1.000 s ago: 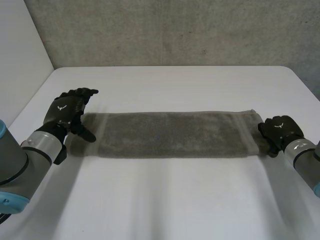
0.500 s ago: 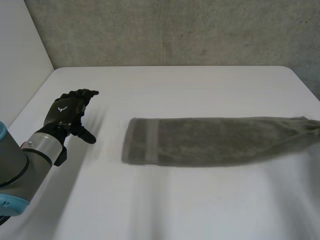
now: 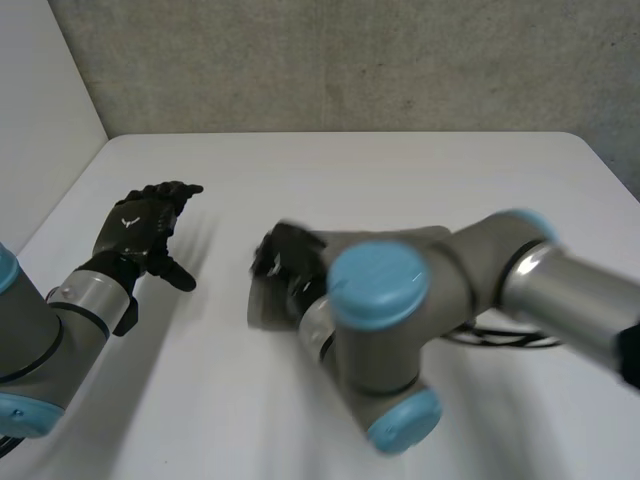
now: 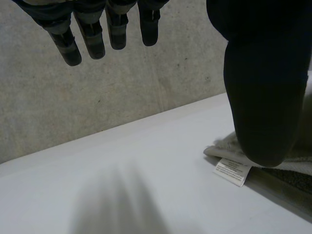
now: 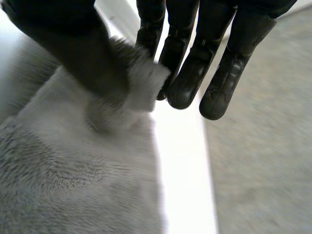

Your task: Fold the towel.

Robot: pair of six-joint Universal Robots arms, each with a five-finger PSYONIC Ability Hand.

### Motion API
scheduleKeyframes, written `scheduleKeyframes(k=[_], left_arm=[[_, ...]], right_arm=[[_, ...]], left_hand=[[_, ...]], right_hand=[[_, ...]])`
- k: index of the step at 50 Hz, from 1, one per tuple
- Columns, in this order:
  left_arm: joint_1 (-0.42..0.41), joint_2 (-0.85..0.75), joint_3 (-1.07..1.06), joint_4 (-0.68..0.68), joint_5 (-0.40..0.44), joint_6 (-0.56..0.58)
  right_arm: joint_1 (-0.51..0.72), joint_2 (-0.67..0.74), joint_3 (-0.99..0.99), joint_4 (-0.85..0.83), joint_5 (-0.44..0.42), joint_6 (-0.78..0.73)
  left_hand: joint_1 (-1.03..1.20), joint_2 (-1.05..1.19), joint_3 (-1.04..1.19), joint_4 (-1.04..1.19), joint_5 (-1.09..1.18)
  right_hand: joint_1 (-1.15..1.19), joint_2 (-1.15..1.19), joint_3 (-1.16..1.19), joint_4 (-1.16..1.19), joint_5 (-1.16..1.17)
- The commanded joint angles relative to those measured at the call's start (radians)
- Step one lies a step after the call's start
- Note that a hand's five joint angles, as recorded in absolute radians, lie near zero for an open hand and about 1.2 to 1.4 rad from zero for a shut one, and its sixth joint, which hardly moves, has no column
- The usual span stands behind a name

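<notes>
On the white table (image 3: 400, 170) lies a grey towel (image 3: 262, 303). The big right arm reaches across it and hides most of it, so only one end shows, near the middle of the table.

The right hand (image 3: 285, 258) is right at that end. In the right wrist view, the thumb and the fingers (image 5: 190, 73) pinch a bit of the towel's edge between them. The rest of the soft towel (image 5: 73, 170) hangs and spreads out below the palm. So this hand is holding the towel.

The left hand (image 3: 140, 225) is off to the side, above the table and well apart from the towel. Its fingers are straight and loose, and it holds nothing. In the left wrist view, the towel's end (image 4: 287, 178) lies on the thumb's side of the hand, with a small white label (image 4: 233, 171) sticking out from it.

It looks like the fold is under way. The right hand seems to bring one end of the towel over to the other end. The next move turns on this: the end on the table lies between the two hands, and the right hand is much nearer to it. That hand only needs to lay its bit of towel down flat, edge on edge. If it lets go crooked, the fold may look messy.
</notes>
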Motion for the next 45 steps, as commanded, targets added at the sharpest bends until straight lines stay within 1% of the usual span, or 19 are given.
scheduleKeyframes(k=[1, 8, 10, 13, 15, 16, 18, 25, 26, 27, 29, 30, 31, 32, 40, 41, 42, 44, 45], left_arm=[[-0.003, -0.005, -0.010, 0.034, 0.000, 0.002], [-0.009, 0.000, -0.007, 0.031, 0.000, 0.001], [-0.015, 0.003, 0.000, 0.026, -0.003, -0.001], [-0.047, 0.005, 0.017, 0.020, -0.005, -0.001], [-0.069, 0.008, 0.031, 0.020, -0.006, -0.001], [-0.089, 0.008, 0.043, 0.016, -0.008, -0.001], [-0.110, 0.005, 0.054, 0.008, -0.008, -0.001], [-0.213, -0.044, 0.138, -0.050, -0.021, -0.002], [-0.227, -0.054, 0.152, -0.061, -0.035, -0.002], [-0.227, -0.054, 0.152, -0.061, -0.035, -0.002], [-0.236, -0.058, 0.162, -0.066, -0.055, -0.002], [-0.242, -0.058, 0.168, -0.067, -0.072, -0.001], [-0.245, -0.057, 0.169, -0.067, -0.087, -0.001], [-0.245, -0.057, 0.169, -0.067, -0.087, -0.001], [-0.235, 0.009, 0.171, -0.069, -0.107, -0.009], [-0.235, 0.009, 0.171, -0.069, -0.107, -0.009], [-0.230, 0.026, 0.174, -0.069, -0.107, -0.010], [-0.227, 0.038, 0.177, -0.067, -0.109, -0.012], [-0.221, 0.050, 0.182, -0.067, -0.109, -0.012]], right_arm=[[0.016, 0.028, 0.040, -0.021, 0.008, 0.017], [-0.056, -0.159, 0.173, -0.026, 0.000, 0.214], [-0.206, -0.316, 0.306, -0.032, -0.030, 0.433], [-0.251, -0.361, 0.353, -0.027, -0.051, 0.495], [-0.335, -0.419, 0.450, -0.023, -0.104, 0.599], [-0.335, -0.420, 0.451, -0.023, -0.104, 0.599], [-0.434, -0.440, 0.547, -0.021, -0.168, 0.632], [-0.560, -0.415, 0.664, -0.041, -0.235, 0.600], [-0.579, -0.389, 0.673, -0.050, -0.235, 0.575], [-0.579, -0.389, 0.673, -0.050, -0.235, 0.575], [-0.607, -0.354, 0.670, -0.067, -0.232, 0.515], [-0.607, -0.354, 0.670, -0.067, -0.232, 0.515], [-0.613, -0.345, 0.663, -0.069, -0.227, 0.486], [-0.614, -0.346, 0.652, -0.070, -0.227, 0.457], [-0.579, -0.407, 0.558, -0.077, -0.161, 0.356], [-0.509, -0.409, 0.514, -0.078, -0.153, 0.333], [-0.509, -0.409, 0.514, -0.078, -0.153, 0.333], [-0.347, -0.369, 0.418, -0.066, -0.140, 0.275], [-0.346, -0.369, 0.417, -0.066, -0.140, 0.274]], left_hand=[[0.013, 0.015, 0.015, 0.017, -0.018], [0.013, 0.015, 0.015, 0.017, -0.018], [0.013, 0.015, 0.015, 0.017, -0.018], [0.013, 0.015, 0.015, 0.017, -0.018], [0.013, 0.015, 0.015, 0.017, -0.018], [0.013, 0.015, 0.015, 0.017, -0.018], [0.016, 0.018, 0.018, 0.020, -0.015], [0.019, 0.021, 0.021, 0.023, -0.012], [0.019, 0.021, 0.021, 0.023, -0.012], [0.019, 0.021, 0.021, 0.023, -0.012], [0.019, 0.021, 0.021, 0.023, -0.012], [0.019, 0.021, 0.021, 0.023, -0.012], [0.019, 0.021, 0.021, 0.023, -0.012], [0.019, 0.021, 0.021, 0.023, -0.012], [0.013, 0.015, 0.015, 0.017, -0.018], [0.013, 0.015, 0.015, 0.017, -0.018], [0.010, 0.012, 0.012, 0.014, -0.021], [0.010, 0.012, 0.012, 0.014, -0.021], [0.010, 0.012, 0.012, 0.014, -0.021]], right_hand=[[-0.993, -0.991, -1.001, -0.999, -0.994], [-0.993, -0.991, -1.001, -0.999, -0.994], [-0.993, -0.991, -1.001, -0.999, -0.994], [-0.993, -0.991, -1.001, -0.999, -0.994], [-0.993, -0.991, -1.001, -0.999, -0.994], [-0.993, -0.991, -1.001, -0.999, -0.994], [-0.993, -0.991, -1.001, -0.999, -0.994], [-0.979, -0.977, -0.986, -0.985, -0.979], [-0.768, -0.766, -0.775, -0.774, -0.768], [-0.766, -0.764, -0.773, -0.772, -0.766], [-0.214, -0.212, -0.222, -0.220, -0.215], [-0.211, -0.209, -0.218, -0.217, -0.211], [0.109, 0.111, 0.101, 0.103, 0.108], [0.227, 0.229, 0.220, 0.221, 0.227], [0.228, 0.230, 0.221, 0.222, 0.228], [0.228, 0.230, 0.221, 0.222, 0.228], [0.228, 0.230, 0.221, 0.222, 0.228], [0.228, 0.230, 0.221, 0.222, 0.228], [0.228, 0.230, 0.221, 0.222, 0.228]])
